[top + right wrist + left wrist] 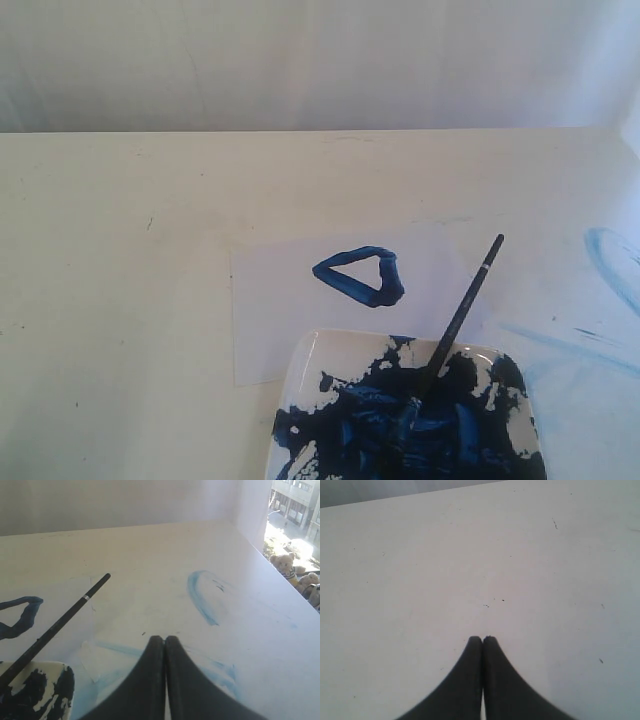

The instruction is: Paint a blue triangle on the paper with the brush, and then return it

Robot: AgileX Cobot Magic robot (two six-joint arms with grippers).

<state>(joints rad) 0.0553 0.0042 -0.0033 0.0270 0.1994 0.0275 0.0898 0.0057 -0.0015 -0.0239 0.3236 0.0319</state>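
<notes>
counter (120,300): cream, wide, mostly bare; a few dark specks; pale wall behind.
paper (270,320): thin pale sheet lying flat mid-counter, barely darker than the counter; near right part covered by the dish.
dish (318,352): white, square, at near edge of the exterior view; inside thick with dark-blue paint, white showing at the rim and in patches.
pale smears (610,260): light-blue curved streaks on the counter right of the paper; nothing stands on them.
blue triangle (362,276): dark-blue outline of thick strokes on the paper, one corner pointing left; just beyond the dish, apart from it.
brush (462,310): black handle, silver band near the free end; bristle end down in the dish's paint, handle slanting up-right over the rim; right of the triangle, not touching it.
teddy bears (286,566): small, past the counter's right side in the right wrist view.
left pincer (482,639): jaws together, holding nothing, over bare counter.
right pincer (160,639): jaws together, holding nothing, above the pale smears; brush and dish off to one side, clear of it.
</notes>
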